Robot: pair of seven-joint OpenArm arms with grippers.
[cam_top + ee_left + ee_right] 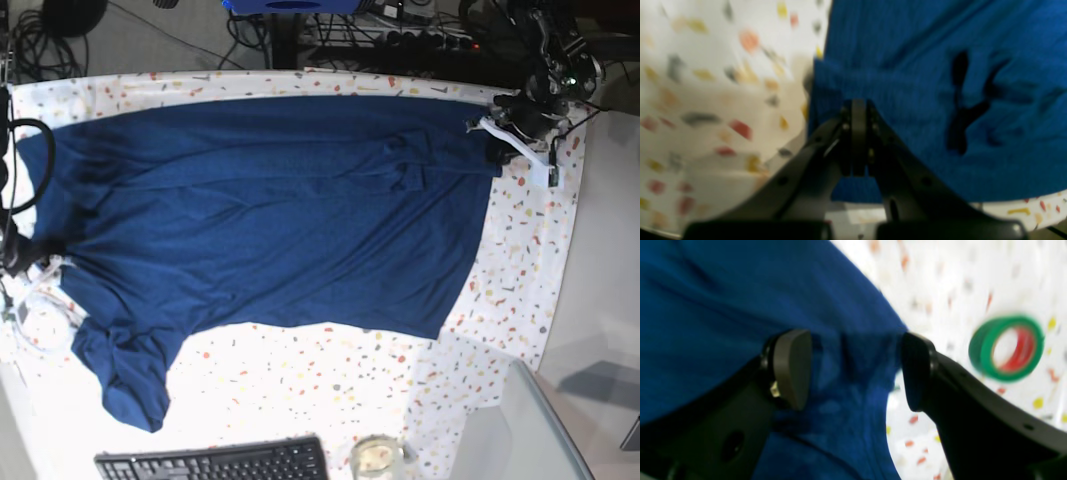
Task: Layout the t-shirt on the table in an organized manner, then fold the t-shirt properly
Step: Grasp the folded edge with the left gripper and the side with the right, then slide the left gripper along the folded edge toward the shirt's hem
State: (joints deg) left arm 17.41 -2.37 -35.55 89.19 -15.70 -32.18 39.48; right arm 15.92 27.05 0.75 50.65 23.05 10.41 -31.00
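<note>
Right now my left pincer is pressing its jaws together above the edge of the t-shirt, pinching nothing, over the blue cloth at that corner. Past those tips the cloth is spreading away to my right, with a dark crease in it, while the speckled table is showing blurred on my left.

My right pincer is standing with its jaws wide apart, one pad lying over the cloth and the other at its edge, gripping nothing. Whether the pads are touching the fabric I cannot tell. Beyond it, off to the right, a green tape roll is lying on the table, smeared by motion.

From overhead both arms are reaching in at opposite ends of the shirt, which is lying spread across the table, one sleeve bunched. Nearer the front edge a glass is being cut off; its contents are unclear.
</note>
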